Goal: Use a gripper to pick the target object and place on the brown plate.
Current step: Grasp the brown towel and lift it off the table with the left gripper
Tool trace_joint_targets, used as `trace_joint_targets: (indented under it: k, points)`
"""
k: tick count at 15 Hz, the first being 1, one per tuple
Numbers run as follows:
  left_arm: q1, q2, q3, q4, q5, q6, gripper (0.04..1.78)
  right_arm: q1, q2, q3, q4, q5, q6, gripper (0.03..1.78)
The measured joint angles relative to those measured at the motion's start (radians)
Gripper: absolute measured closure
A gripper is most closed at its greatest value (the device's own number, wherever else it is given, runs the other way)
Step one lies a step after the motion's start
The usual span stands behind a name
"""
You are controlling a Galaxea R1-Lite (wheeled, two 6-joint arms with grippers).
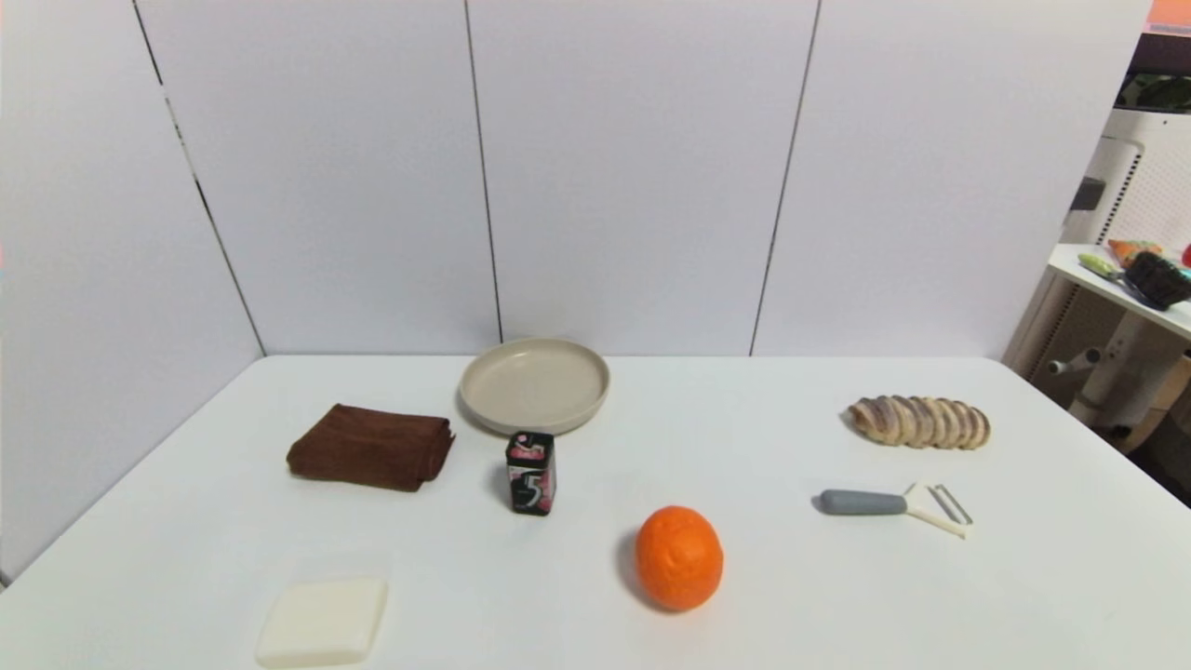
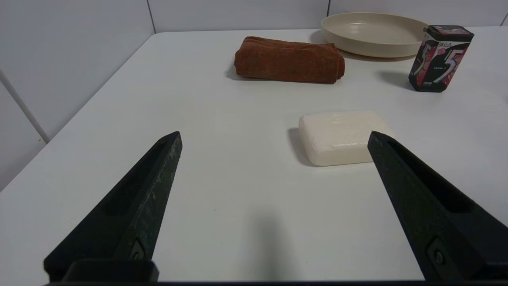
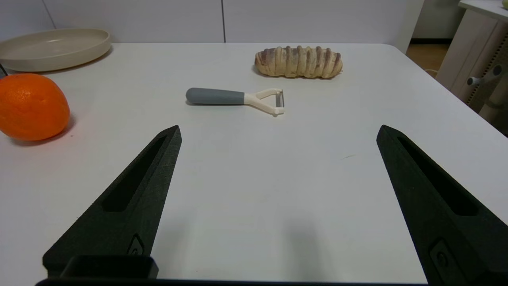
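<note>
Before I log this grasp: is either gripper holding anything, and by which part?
Nothing is held. Left gripper and right gripper are both open above the table; the towel lies untouched.

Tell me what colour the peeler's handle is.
Grey, with a cream head; the peeler shows best in the right wrist view.

Matte plate (image 1: pixel 534 383), soft cloth towel (image 1: pixel 371 447)

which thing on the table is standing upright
The gum box, a small black-and-pink pack in front of the brown plate; everything else lies flat or on its side.
</note>
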Motion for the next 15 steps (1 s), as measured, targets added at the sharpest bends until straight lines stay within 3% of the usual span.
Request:
trace_joint_targets:
  k: [12, 15]
  points:
    - [0.001, 0.008, -0.003, -0.002, 0.003, 0.003, 0.13, 0.000, 0.000, 0.000, 0.000, 0.000, 0.000, 0.11]
    - [0.001, 0.128, -0.053, -0.042, 0.003, 0.035, 0.13, 0.000, 0.000, 0.000, 0.000, 0.000, 0.000, 0.11]
